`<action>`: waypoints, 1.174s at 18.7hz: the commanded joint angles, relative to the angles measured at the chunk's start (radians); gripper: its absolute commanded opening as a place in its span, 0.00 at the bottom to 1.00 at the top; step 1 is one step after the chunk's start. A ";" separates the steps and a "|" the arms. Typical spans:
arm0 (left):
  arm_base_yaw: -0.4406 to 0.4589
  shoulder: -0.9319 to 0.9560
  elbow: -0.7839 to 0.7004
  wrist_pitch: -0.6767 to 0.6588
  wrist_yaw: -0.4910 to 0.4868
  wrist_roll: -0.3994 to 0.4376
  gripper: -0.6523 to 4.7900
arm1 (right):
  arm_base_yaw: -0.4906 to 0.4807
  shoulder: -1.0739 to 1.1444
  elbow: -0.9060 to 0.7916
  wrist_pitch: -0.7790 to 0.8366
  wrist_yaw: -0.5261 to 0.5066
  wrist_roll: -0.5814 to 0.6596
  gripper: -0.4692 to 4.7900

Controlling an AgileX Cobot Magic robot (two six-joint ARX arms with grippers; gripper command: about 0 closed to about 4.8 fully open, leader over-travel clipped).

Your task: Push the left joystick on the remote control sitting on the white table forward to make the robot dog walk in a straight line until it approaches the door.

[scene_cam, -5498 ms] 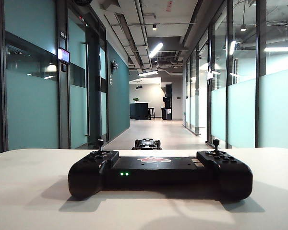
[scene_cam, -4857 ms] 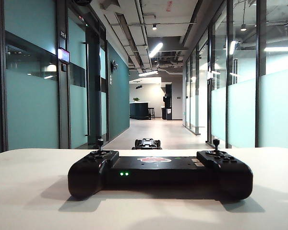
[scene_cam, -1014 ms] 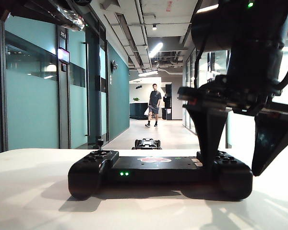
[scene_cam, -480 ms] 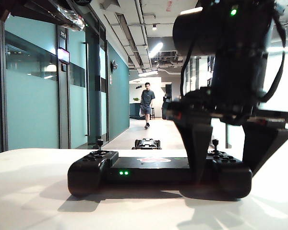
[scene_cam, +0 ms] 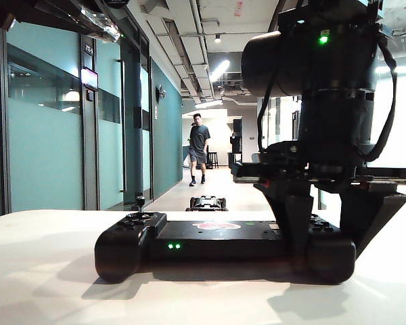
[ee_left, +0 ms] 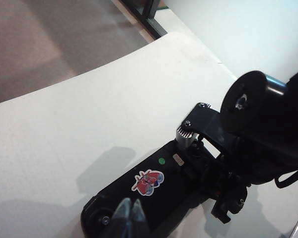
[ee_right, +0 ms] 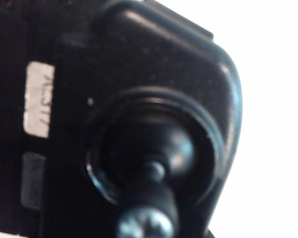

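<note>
The black remote control [scene_cam: 216, 240] lies on the white table [scene_cam: 40, 271], two green lights lit. Its left joystick [scene_cam: 141, 201] stands upright and untouched. The robot dog [scene_cam: 208, 202] stands on the corridor floor just beyond the table. My right gripper [scene_cam: 328, 233] straddles the controller's right end, one finger on each side and close against it; I cannot make out contact. The right wrist view is filled by the right thumbstick [ee_right: 149, 168]. My left gripper [ee_left: 130, 210] hovers shut and empty above the controller's left end, high over the table.
A person [scene_cam: 198, 139] walks this way down the corridor behind the robot dog. Glass walls line both sides, with a dark-framed door [scene_cam: 132, 128] on the left. Part of my left arm [scene_cam: 61, 17] hangs at the upper left.
Both arms came into view. Within the last second the right gripper sank and shifted left around the controller's right end while its fingers narrowed. The person walked closer. The robot dog stayed put.
</note>
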 commanded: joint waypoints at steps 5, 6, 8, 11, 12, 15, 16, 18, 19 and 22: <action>-0.001 0.001 -0.051 0.045 0.030 0.121 0.11 | 0.006 0.002 0.003 -0.010 -0.023 0.168 0.46; -0.001 0.002 -0.073 0.060 0.030 0.125 0.11 | 0.006 0.002 0.003 -0.019 -0.020 0.185 0.46; -0.001 0.016 -0.127 0.100 0.048 0.133 0.11 | 0.005 0.002 0.003 -0.035 -0.014 0.186 0.46; -0.001 0.115 -0.166 0.192 0.123 0.201 0.11 | 0.004 0.002 0.003 -0.054 0.025 0.186 0.46; -0.001 0.146 -0.166 0.204 0.137 0.226 0.11 | 0.004 0.002 0.003 -0.055 0.025 0.186 0.46; 0.000 0.278 -0.167 0.230 0.171 0.319 0.11 | 0.004 0.002 0.003 -0.055 0.024 0.186 0.46; 0.000 0.301 -0.167 0.234 0.171 0.323 0.11 | 0.003 0.002 0.003 -0.055 0.025 0.185 0.46; 0.000 0.342 -0.167 0.240 0.198 0.373 0.11 | 0.003 0.002 0.003 -0.055 0.024 0.186 0.46; 0.000 0.355 -0.167 0.242 0.209 0.387 0.11 | 0.003 0.002 0.003 -0.054 0.025 0.186 0.46; 0.000 0.386 -0.169 0.265 0.235 0.391 0.11 | 0.003 0.002 0.003 -0.055 0.024 0.186 0.46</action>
